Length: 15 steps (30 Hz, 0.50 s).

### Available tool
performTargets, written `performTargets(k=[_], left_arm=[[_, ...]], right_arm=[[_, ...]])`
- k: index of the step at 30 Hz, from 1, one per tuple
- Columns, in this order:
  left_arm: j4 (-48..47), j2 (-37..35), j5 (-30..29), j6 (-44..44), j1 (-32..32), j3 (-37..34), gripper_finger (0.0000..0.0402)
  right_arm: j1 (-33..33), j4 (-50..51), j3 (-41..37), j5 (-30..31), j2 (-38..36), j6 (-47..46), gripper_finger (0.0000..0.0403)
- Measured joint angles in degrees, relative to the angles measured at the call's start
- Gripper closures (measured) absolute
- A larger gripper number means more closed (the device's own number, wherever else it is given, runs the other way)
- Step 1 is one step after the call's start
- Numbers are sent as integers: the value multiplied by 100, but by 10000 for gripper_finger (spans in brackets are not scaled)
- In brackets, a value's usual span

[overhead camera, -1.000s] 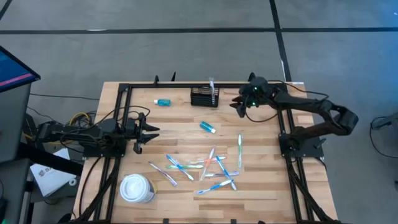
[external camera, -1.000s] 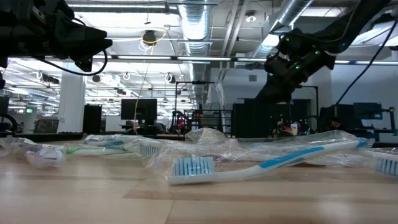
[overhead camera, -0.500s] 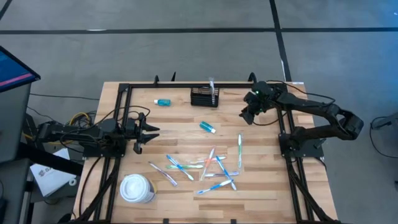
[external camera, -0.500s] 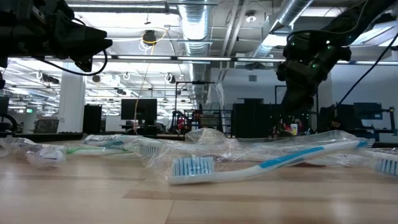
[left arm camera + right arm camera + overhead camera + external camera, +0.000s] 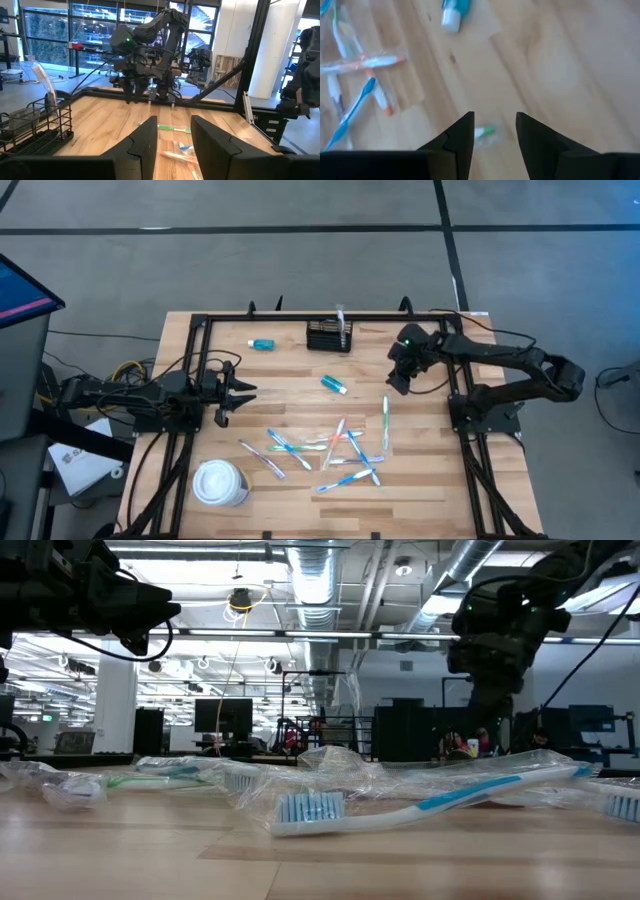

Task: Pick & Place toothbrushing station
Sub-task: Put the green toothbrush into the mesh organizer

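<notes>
The right claw [image 5: 396,383] is hanging released and empty above the green-and-white toothbrush [image 5: 385,423] on the tabletop [image 5: 290,370], probably lining up a pick. The left claw [image 5: 240,396] is waiting, parted and empty. Next comes descending and clenching, then carrying to the toothbrushing station [image 5: 329,337] at the far edge.

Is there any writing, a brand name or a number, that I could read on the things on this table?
None can be read.
Small teal toothpaste tube: any print is too small to read.
White lidded tub: no lettering shows.
Black wire-mesh organiser box: no label shows.
</notes>
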State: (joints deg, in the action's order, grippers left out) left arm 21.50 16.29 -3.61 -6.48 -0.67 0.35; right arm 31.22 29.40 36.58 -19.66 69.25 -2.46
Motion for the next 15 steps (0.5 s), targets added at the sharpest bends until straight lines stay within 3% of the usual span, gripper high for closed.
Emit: performTargets(k=[15], left_arm=[[2, -1, 1, 0, -1, -2, 289]], right_arm=[[-1037, 799, 0, 17, 4, -613, 272]])
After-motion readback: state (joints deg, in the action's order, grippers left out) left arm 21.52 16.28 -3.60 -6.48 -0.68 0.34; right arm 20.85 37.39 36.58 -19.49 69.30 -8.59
